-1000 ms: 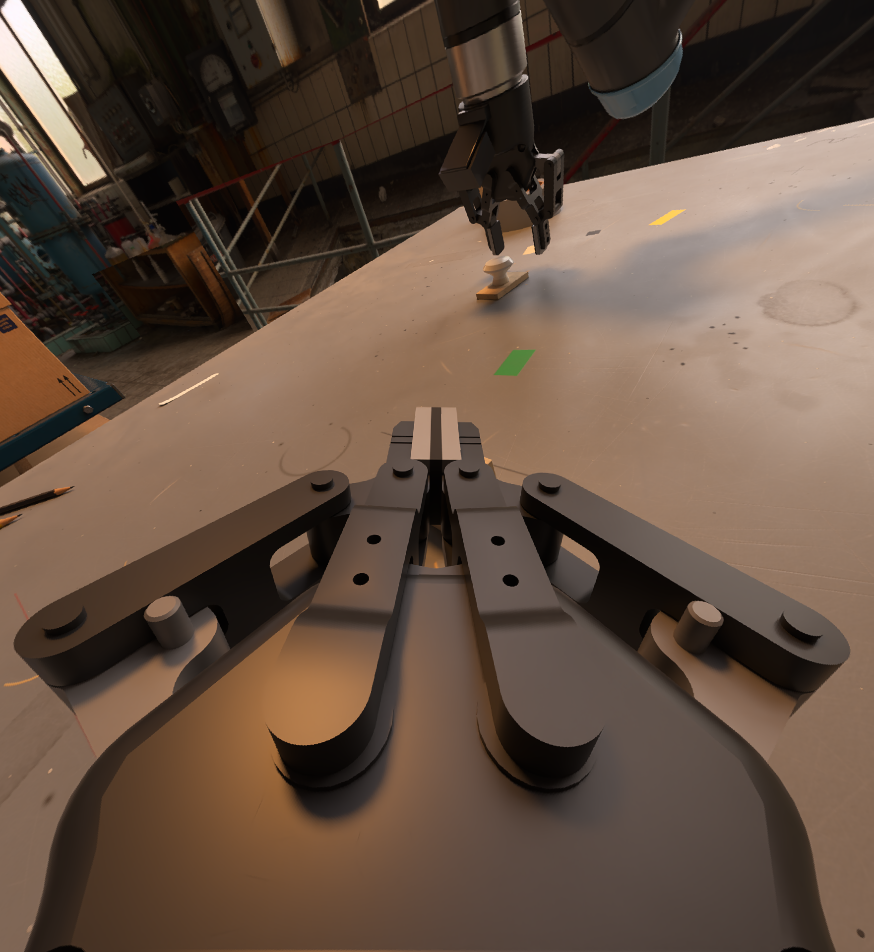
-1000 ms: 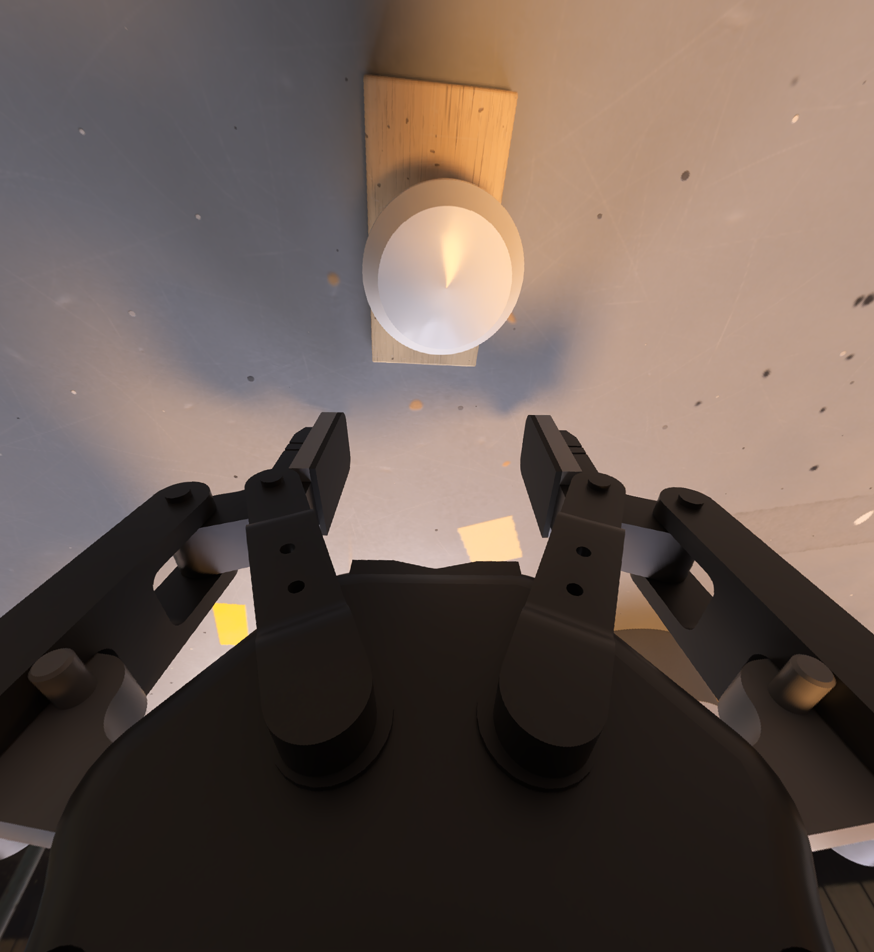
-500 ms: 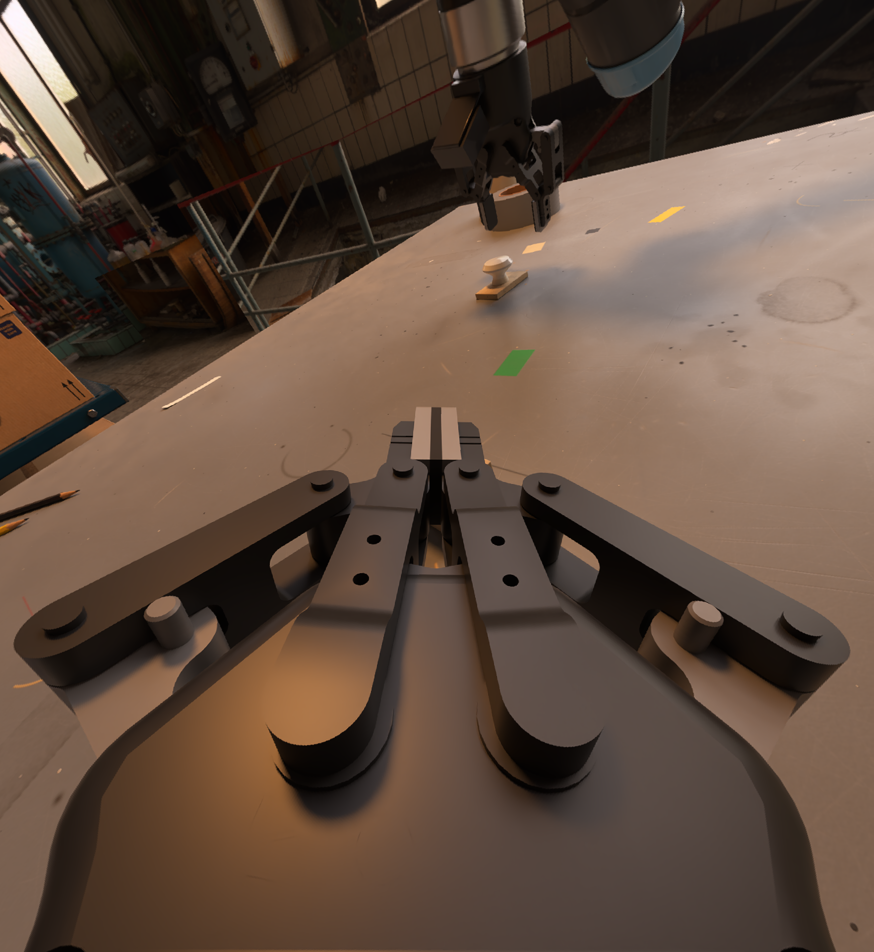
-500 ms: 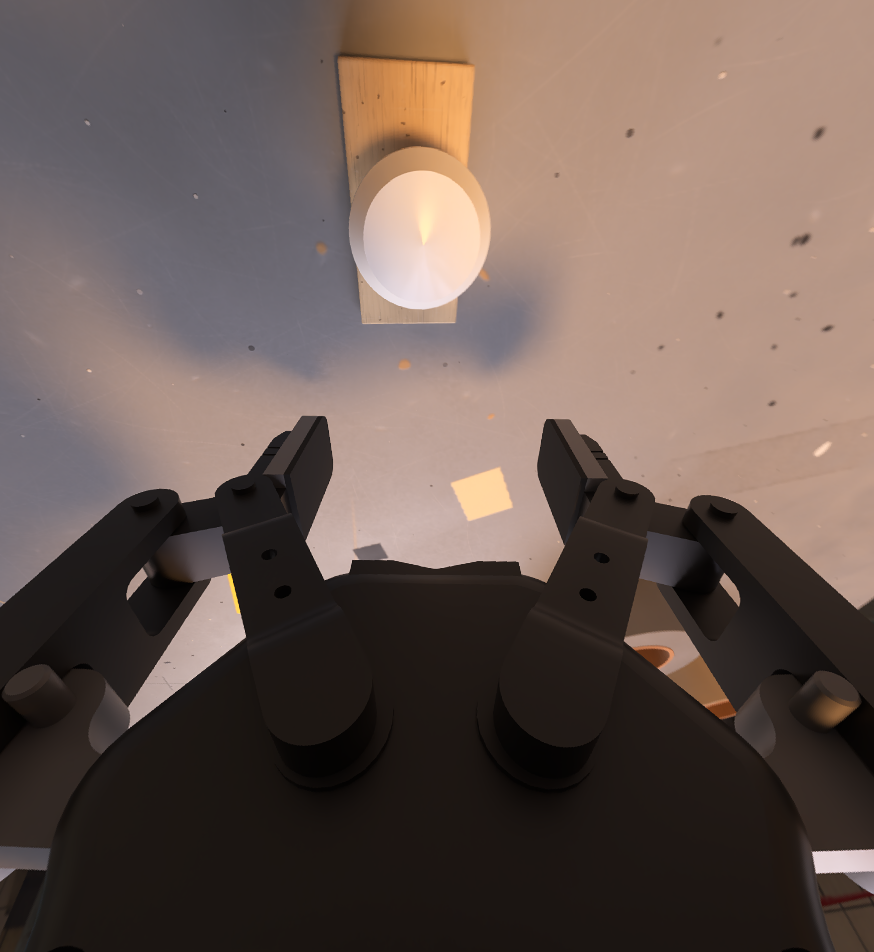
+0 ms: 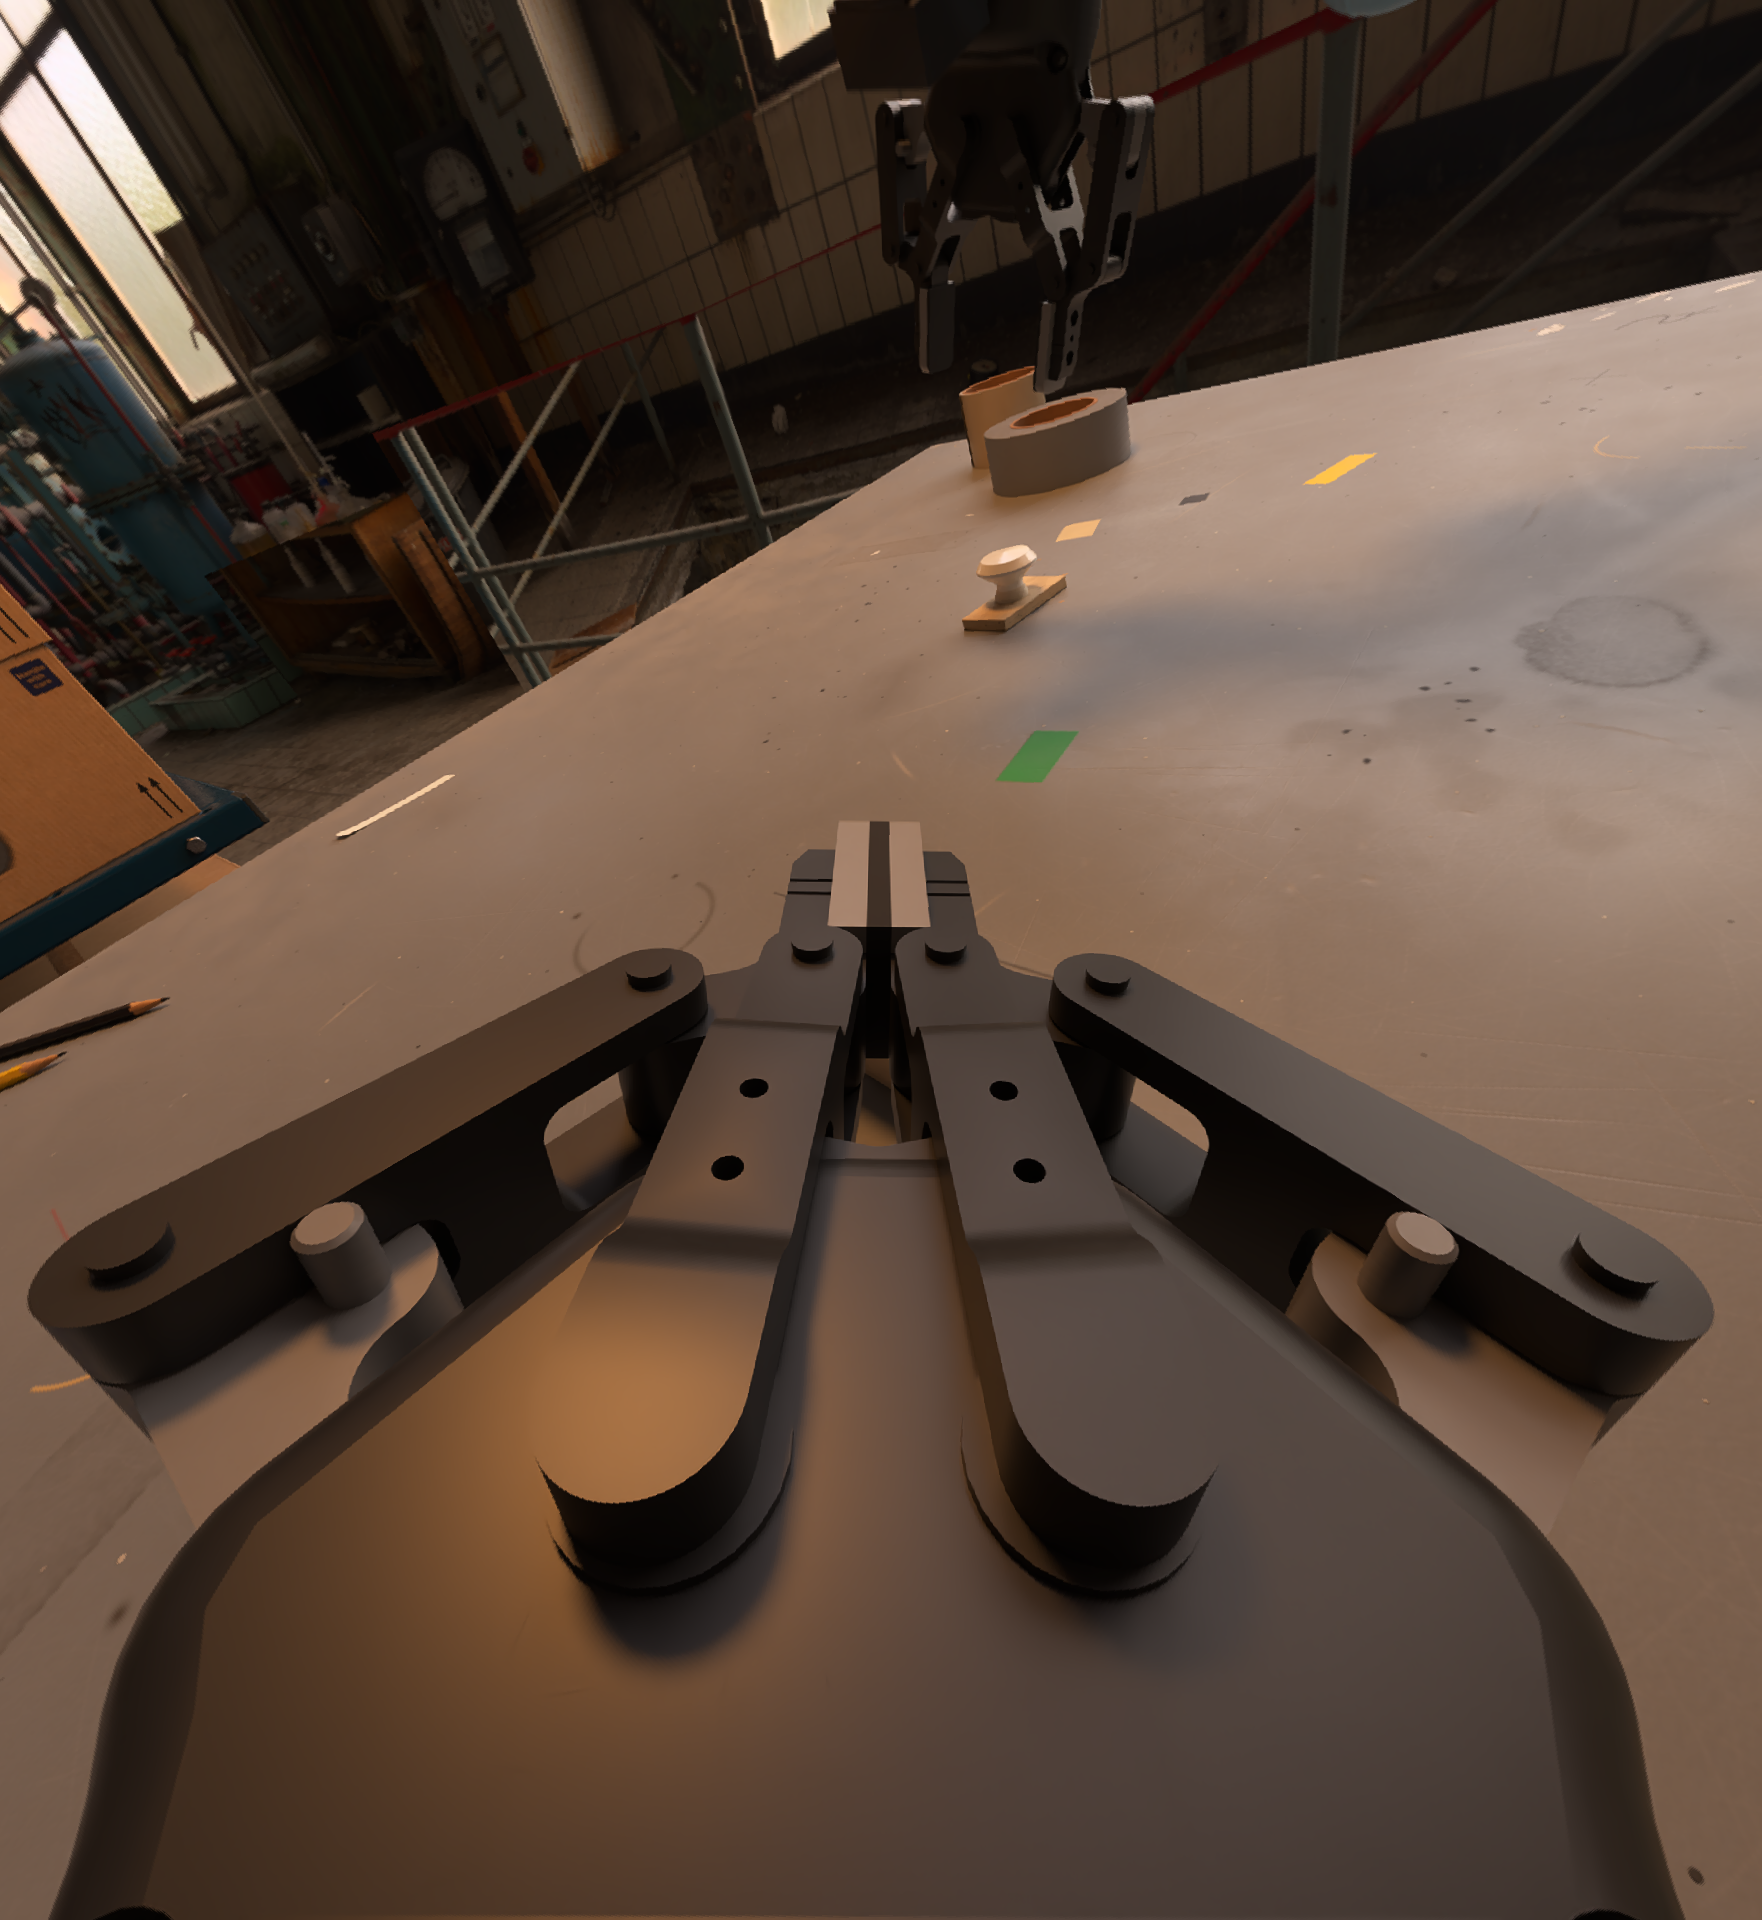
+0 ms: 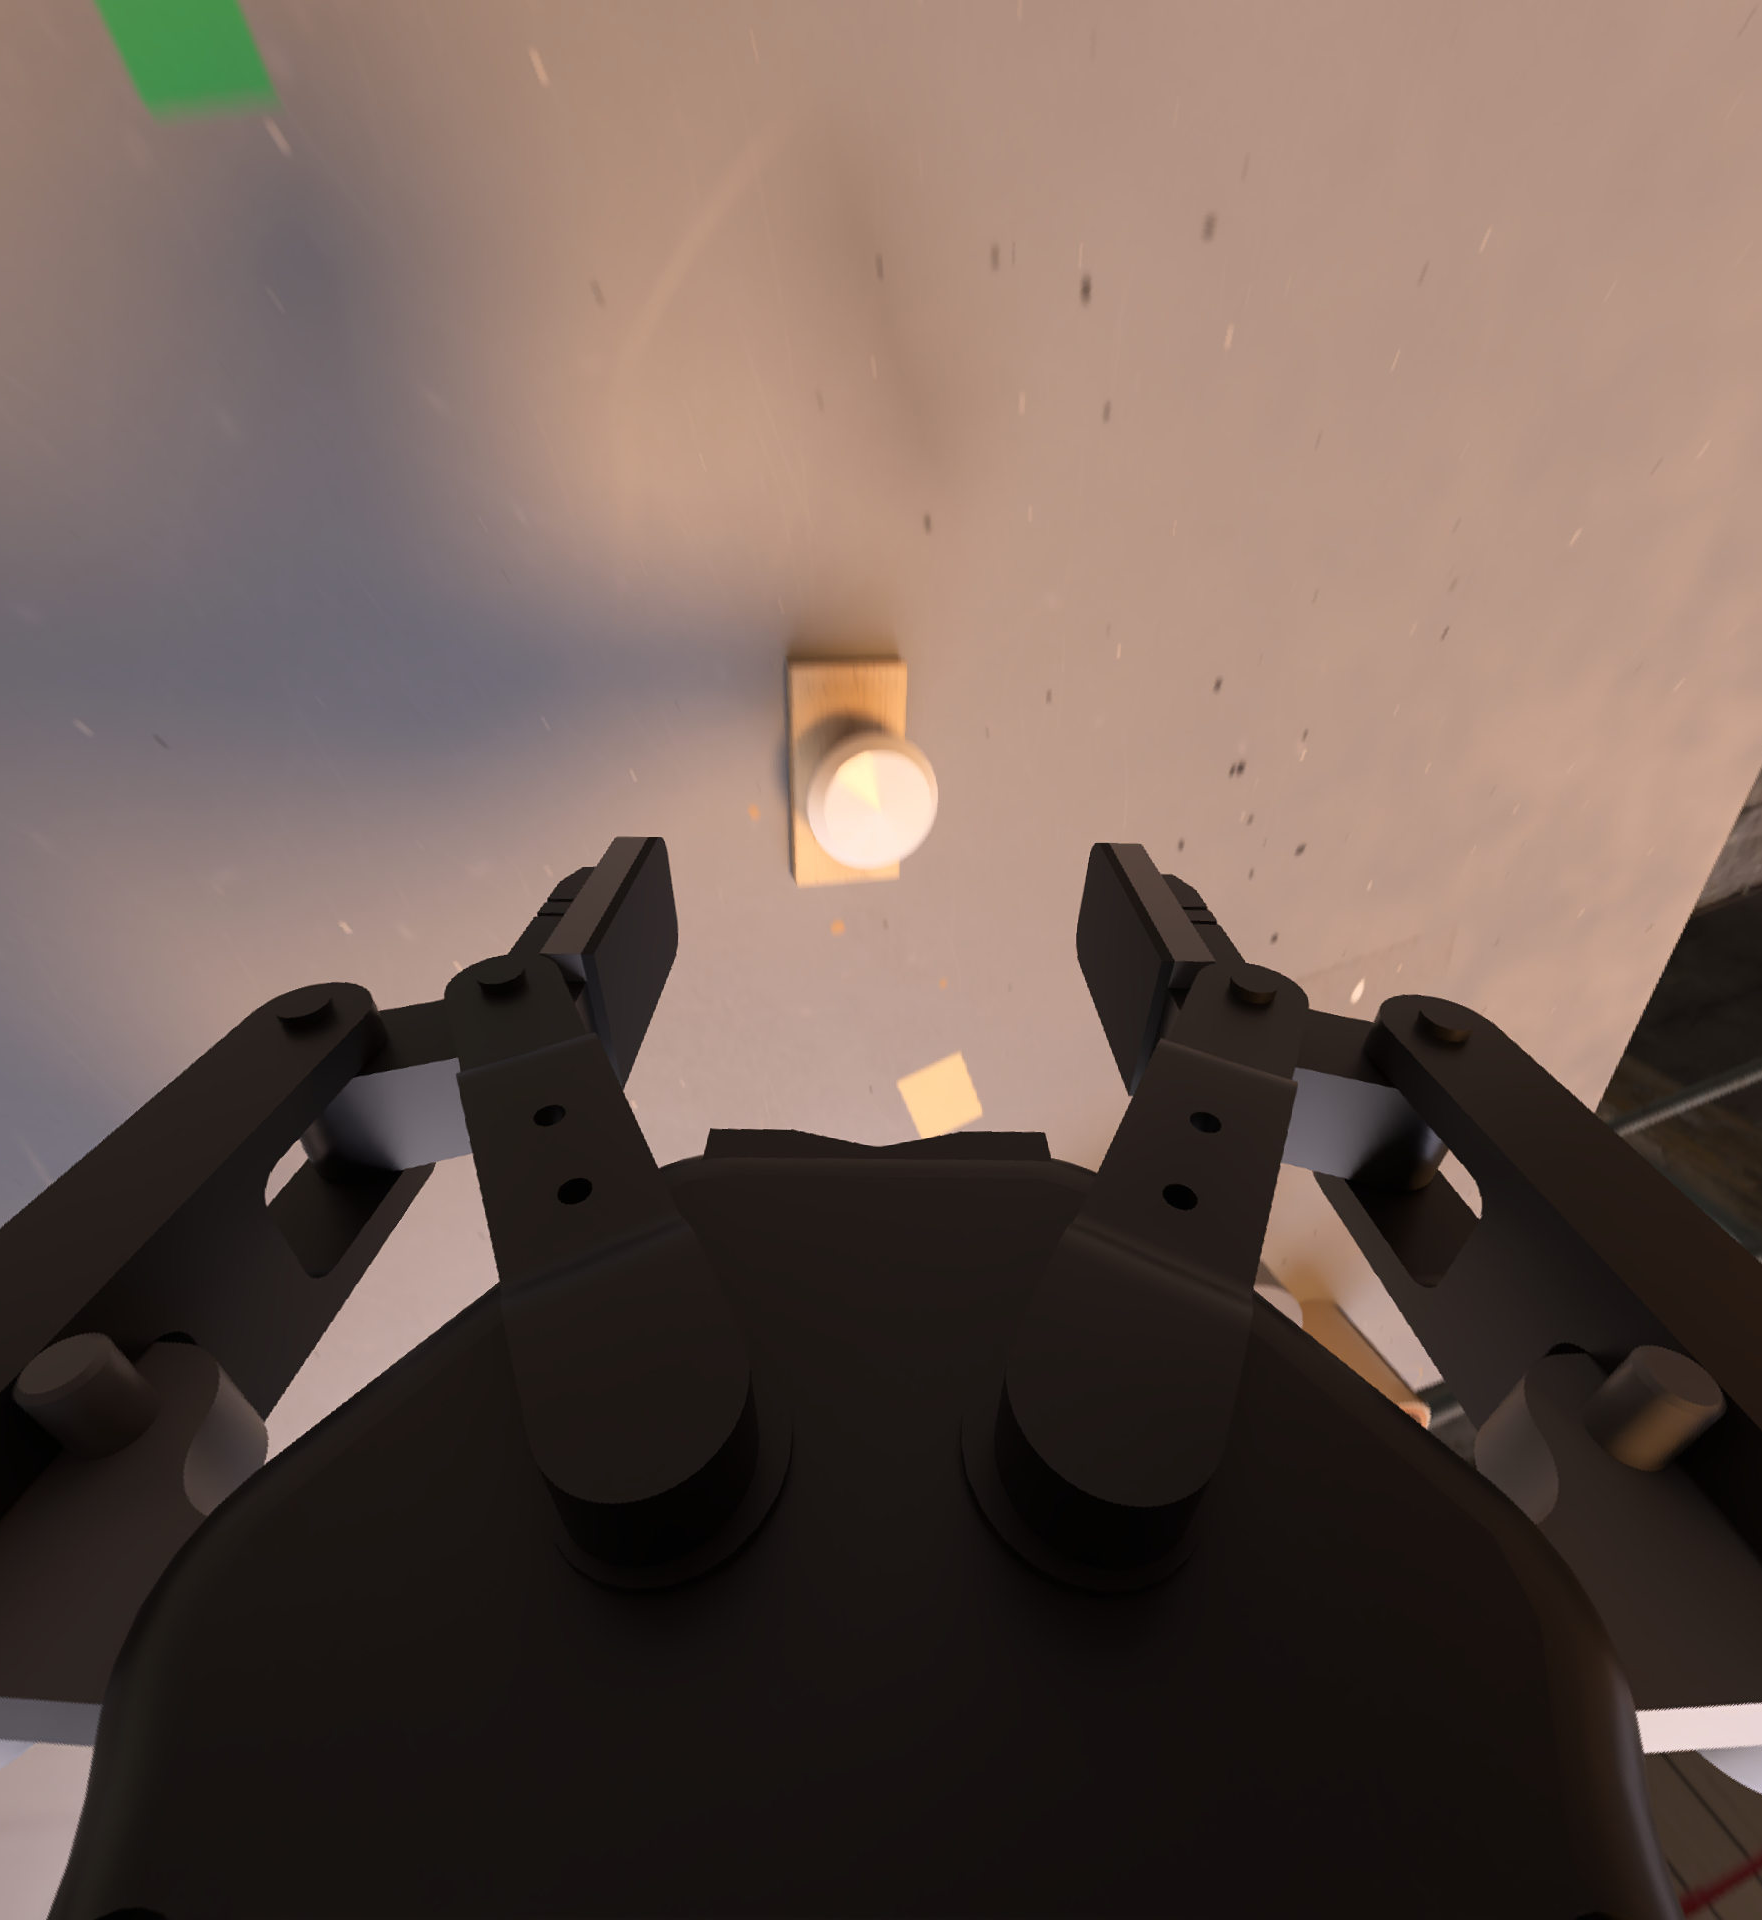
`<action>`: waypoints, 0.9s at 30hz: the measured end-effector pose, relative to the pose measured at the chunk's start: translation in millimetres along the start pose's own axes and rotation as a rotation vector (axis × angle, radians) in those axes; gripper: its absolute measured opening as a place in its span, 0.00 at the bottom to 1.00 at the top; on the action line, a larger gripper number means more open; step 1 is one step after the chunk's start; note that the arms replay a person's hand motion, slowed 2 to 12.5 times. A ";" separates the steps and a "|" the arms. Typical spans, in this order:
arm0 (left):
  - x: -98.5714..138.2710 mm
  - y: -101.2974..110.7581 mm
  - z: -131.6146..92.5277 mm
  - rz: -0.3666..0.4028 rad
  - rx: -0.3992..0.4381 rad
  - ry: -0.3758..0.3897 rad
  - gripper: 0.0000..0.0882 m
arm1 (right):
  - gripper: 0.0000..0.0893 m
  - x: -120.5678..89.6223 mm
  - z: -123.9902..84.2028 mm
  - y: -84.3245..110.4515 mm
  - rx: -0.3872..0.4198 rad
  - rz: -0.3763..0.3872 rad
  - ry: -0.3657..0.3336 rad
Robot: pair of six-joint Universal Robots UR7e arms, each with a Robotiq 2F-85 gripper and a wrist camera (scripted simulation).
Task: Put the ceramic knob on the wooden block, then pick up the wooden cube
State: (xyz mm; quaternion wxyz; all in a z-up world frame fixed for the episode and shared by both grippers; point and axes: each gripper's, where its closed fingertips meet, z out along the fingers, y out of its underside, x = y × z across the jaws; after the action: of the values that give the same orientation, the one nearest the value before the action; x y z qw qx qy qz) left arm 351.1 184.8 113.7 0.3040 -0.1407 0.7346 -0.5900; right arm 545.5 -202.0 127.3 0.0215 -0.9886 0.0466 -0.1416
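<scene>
The white ceramic knob [image 5: 1005,569] stands upright on the flat wooden block [image 5: 1020,613] far up the table. In the right wrist view the knob [image 6: 872,800] and the block [image 6: 846,686] lie well below. My right gripper [image 6: 877,904] is open and empty, high above the table. In the left wrist view the right gripper [image 5: 996,364] hangs beyond the knob, over a tape roll. My left gripper [image 5: 877,873] is shut and empty, low over the near table. I cannot make out a wooden cube for sure.
A grey tape roll [image 5: 1059,436] and a cream cylinder [image 5: 996,410] stand at the far table edge. Green [image 5: 1036,755] and yellow [image 5: 1339,468] marks lie on the table [image 5: 1376,935]. Two pencils [image 5: 46,1034] lie at the left; a cardboard box [image 5: 4,748] stands off the table.
My right gripper has risen and drawn back from the knob toward the far edge, opening wider. The knob stays on the block. My left gripper has moved slightly.
</scene>
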 end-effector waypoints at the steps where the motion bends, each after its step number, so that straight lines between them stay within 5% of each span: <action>1: 0.1 -0.4 -0.1 -0.002 0.002 0.000 0.00 | 0.76 -3.3 -4.8 -10.7 0.030 -0.002 0.007; 13: 0.8 -4.3 -3.2 -0.020 0.017 -0.021 0.00 | 0.78 -69.2 -35.4 -139.6 0.349 -0.007 -0.006; 27: -3.1 -8.5 -17.1 -0.071 0.055 -0.074 0.00 | 0.90 -158.9 -10.7 -254.4 0.567 0.017 -0.158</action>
State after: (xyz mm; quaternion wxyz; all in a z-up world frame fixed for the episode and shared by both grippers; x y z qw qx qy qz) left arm 341.7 197.7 124.7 0.3136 -0.1801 0.7009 -0.6148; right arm 412.5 66.4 107.5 0.3017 -0.9507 0.0118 -0.0712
